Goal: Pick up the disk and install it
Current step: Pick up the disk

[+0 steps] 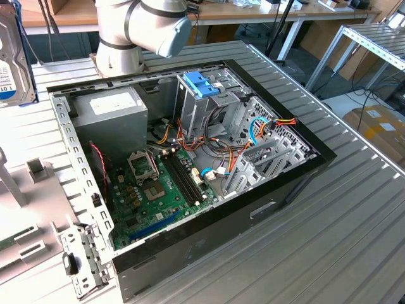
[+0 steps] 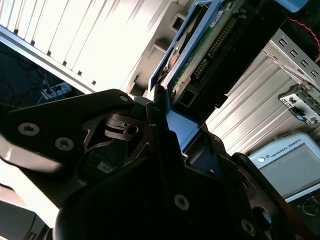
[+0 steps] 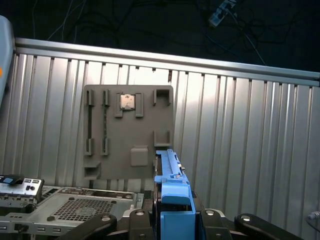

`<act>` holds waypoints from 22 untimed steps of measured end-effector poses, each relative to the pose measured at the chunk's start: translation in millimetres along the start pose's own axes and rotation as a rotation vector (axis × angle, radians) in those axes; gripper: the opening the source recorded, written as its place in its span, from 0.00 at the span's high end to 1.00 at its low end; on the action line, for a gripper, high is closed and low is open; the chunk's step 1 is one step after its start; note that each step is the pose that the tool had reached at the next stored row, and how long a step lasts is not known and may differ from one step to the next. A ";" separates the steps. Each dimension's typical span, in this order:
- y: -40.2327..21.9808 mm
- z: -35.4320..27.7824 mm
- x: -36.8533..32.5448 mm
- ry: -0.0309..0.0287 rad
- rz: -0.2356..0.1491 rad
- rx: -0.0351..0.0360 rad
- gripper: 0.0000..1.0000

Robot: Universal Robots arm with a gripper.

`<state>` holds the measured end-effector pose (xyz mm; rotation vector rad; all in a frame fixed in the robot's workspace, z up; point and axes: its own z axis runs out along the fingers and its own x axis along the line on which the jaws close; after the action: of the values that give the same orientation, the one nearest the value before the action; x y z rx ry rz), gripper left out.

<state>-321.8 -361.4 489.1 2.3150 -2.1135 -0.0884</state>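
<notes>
The disk [image 1: 12, 63] hangs at the exterior view's far left edge, above the table and left of the open computer case [image 1: 190, 158]; its silver-black casing and white label with a blue strip show. In the second wrist view the disk [image 2: 210, 45] stands on edge with its circuit board side and blue side piece showing, and my gripper [image 2: 167, 107] is shut on its lower end. In the first wrist view the blue side piece [image 3: 172, 190] rises edge-on between my gripper's [image 3: 172, 215] black fingers.
Inside the case are a grey power-supply box [image 1: 111, 111], a motherboard [image 1: 158, 190] and a metal drive cage with a light-blue latch [image 1: 201, 83]. Below the disk lies a grey parts holder [image 3: 127, 132]. The arm's base [image 1: 139, 31] stands behind the case. A loose metal bracket [image 1: 82, 259] lies front left.
</notes>
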 end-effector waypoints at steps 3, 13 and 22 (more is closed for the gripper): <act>-3.7 -0.1 0.4 0.0000 0.000 0.0001 0.63; -15.6 -0.3 1.4 0.0000 0.000 0.0001 0.63; -25.1 -0.5 2.3 0.0000 0.000 0.0000 0.63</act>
<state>-296.6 -361.4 488.5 2.3150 -2.1135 -0.0883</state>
